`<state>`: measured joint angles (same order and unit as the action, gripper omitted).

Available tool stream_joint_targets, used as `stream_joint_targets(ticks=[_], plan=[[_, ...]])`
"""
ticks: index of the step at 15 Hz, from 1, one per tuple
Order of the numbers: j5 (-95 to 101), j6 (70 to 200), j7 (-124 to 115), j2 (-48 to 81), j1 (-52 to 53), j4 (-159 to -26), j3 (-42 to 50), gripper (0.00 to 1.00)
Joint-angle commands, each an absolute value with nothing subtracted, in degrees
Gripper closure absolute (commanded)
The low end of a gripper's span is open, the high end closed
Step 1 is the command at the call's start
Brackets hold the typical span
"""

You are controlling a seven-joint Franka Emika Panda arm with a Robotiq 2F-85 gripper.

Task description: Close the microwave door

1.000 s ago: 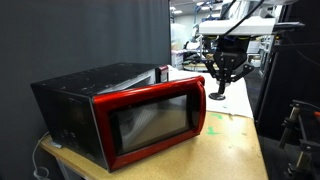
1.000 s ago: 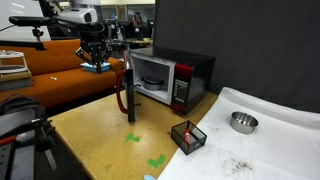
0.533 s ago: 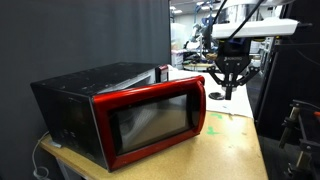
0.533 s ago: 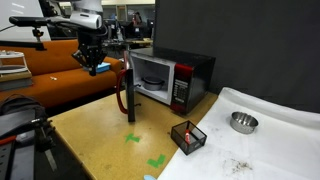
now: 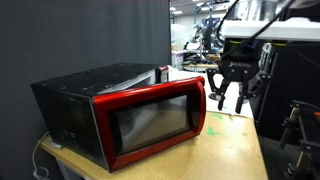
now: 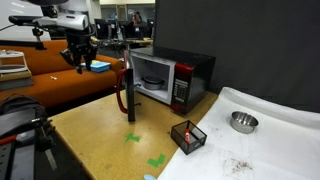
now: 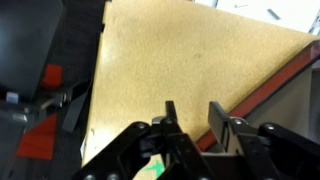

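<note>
The microwave (image 5: 88,84) has a black casing and stands on the wooden table, also in an exterior view (image 6: 193,72). Its red microwave door (image 5: 150,120) with dark glass is swung wide open; in an exterior view it shows edge-on (image 6: 130,90). My gripper (image 5: 230,102) hangs open and empty in the air beyond the door's free handle edge, apart from it, also in an exterior view (image 6: 78,62). In the wrist view the open fingers (image 7: 193,115) are above the tabletop, with a red strip of the door (image 7: 290,72) at the right.
A small black wire cube (image 6: 187,136), green tape marks (image 6: 157,160) and a metal bowl (image 6: 242,122) on a white sheet lie in front of the microwave. An orange couch (image 6: 40,65) stands past the table's edge near the gripper.
My gripper has moved sideways away from the microwave, past the door's free edge, and a little lower. The door has not moved.
</note>
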<state>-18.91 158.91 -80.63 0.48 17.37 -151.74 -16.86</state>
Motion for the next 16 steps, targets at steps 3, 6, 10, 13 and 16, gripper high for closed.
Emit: stream_joint_targets(ticks=[3,6,10,13,16], plan=[[-35.84,183.16,-94.65,7.69,27.98,-155.13,-28.00,0.15],[-36.39,195.97,-100.37,12.73,31.68,-155.66,-26.14,0.00],[-45.99,199.49,-94.31,12.48,38.50,-153.08,-11.52,0.00],[-49.66,198.46,-86.29,16.47,40.87,-149.01,-4.35,0.00],[-51.62,194.94,-83.16,16.86,43.90,-147.04,-0.51,0.00]])
